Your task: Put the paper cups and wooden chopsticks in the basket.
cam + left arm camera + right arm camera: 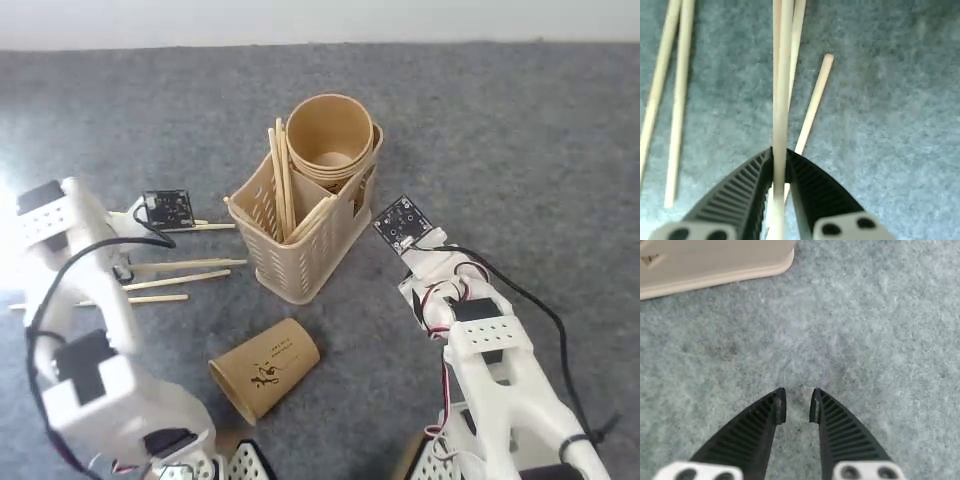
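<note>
Left fingers (752,180): clenched on one wooden chopstick (781,90), which runs out past the tips, over the grey worktop (890,125).
Loose chopsticks (812,107): lying flat on the worktop just under and beside the left fingers, several roughly side by side.
Right fingers (765,417): released, tips a little apart, low over the worktop.
Basket (290,265): between the two sets of fingers, its base near the right fingers; upright chopsticks (282,180) stand inside.
Stacked paper cups (330,135): nested upright in the basket's far compartment.
Lying paper cup (265,368): on its side on the worktop, on the arm-base side of the basket, apart from both sets of fingers.
</note>
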Robot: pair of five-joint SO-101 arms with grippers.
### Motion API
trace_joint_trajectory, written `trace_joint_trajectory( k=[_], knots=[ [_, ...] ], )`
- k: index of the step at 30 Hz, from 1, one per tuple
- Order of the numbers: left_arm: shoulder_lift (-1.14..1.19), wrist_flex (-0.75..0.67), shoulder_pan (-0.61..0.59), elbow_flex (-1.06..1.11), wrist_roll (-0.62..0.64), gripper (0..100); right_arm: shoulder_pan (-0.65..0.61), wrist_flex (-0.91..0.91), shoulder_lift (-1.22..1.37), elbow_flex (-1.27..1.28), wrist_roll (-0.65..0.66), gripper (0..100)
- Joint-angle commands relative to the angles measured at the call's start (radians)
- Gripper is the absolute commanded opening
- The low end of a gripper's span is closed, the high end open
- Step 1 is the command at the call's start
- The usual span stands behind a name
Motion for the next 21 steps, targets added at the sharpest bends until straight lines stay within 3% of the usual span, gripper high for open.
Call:
trace_joint_trajectory(
  k=[1, 9, 16, 21],
  knots=[
    [0.089, -0.015, -0.006, -0.007, 0.000, 1, 0.001, -0.016, -0.027, -0.003, 0.002, 9.1],
    [0.121, -0.084, 0.008, -0.008, 0.003, 1, 0.001, -0.018, -0.027, -0.003, 0.002, 9.1],
    [0.121, -0.097, 0.012, -0.008, 0.005, 16, 0.001, -0.018, -0.027, -0.003, 0.002, 9.1],
    [0.132, -0.129, 0.012, -0.004, 0.005, 17, 0.001, -0.018, -0.027, -0.003, 0.002, 9.1]
  ],
)
